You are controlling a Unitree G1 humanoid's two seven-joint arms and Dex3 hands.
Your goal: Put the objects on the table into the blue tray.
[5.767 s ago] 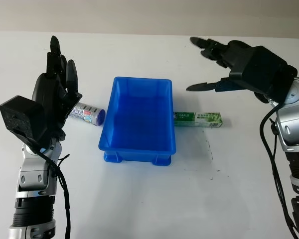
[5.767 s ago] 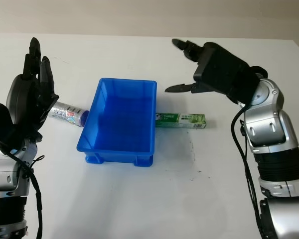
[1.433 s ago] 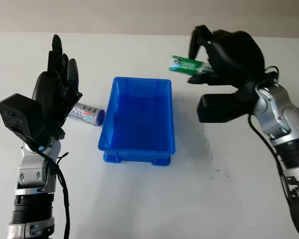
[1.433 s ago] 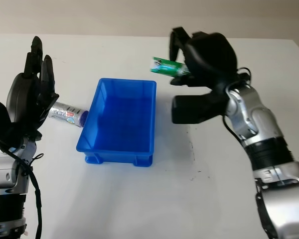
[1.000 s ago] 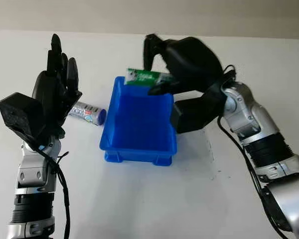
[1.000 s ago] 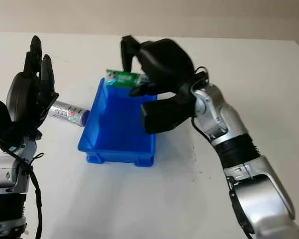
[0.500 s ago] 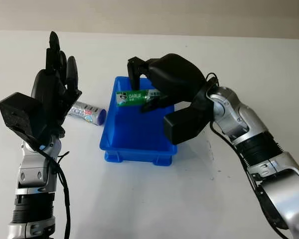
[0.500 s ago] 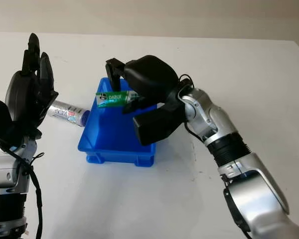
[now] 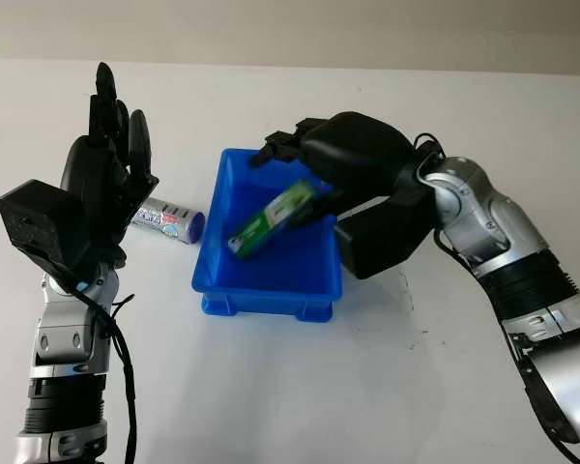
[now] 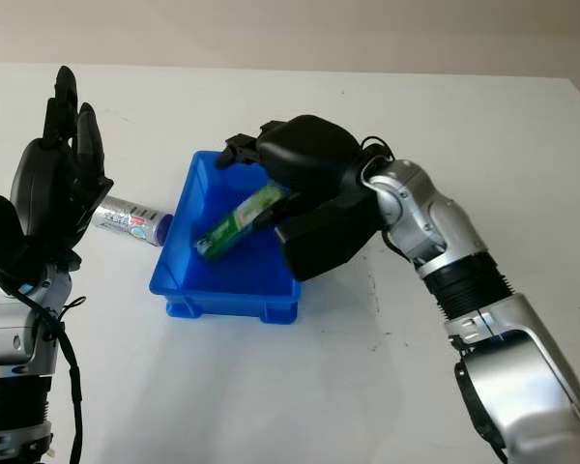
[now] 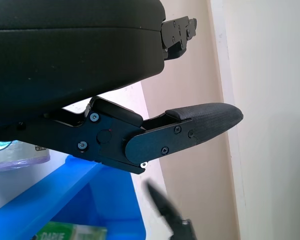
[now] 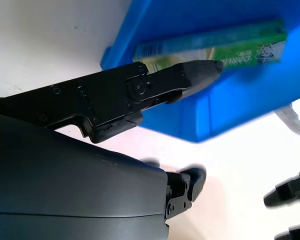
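Note:
The blue tray (image 9: pixel 271 287) stands at the table's middle. A green toothpaste box (image 9: pixel 269 219) is tilted inside it, low end toward the tray's left wall, high end just under my right hand (image 9: pixel 296 179). That hand hovers over the tray's far right part, open, its fingers lifted off the box. The right wrist view has the box (image 12: pixel 225 47) lying against the tray's blue floor beyond one fingertip (image 12: pixel 210 67). A silver and purple tube (image 9: pixel 169 219) lies on the table left of the tray. My left hand (image 9: pixel 106 164) is raised beside it, open.
The white table (image 9: pixel 300 387) stretches bare in front of the tray and to its right. My right forearm (image 9: pixel 483 232) crosses the table to the right of the tray. A pale wall runs behind the table's far edge.
My right hand carried the green box from the right side over the tray, lowered it and let go; the box now tilts inside the tray. The left hand and tube stayed put.

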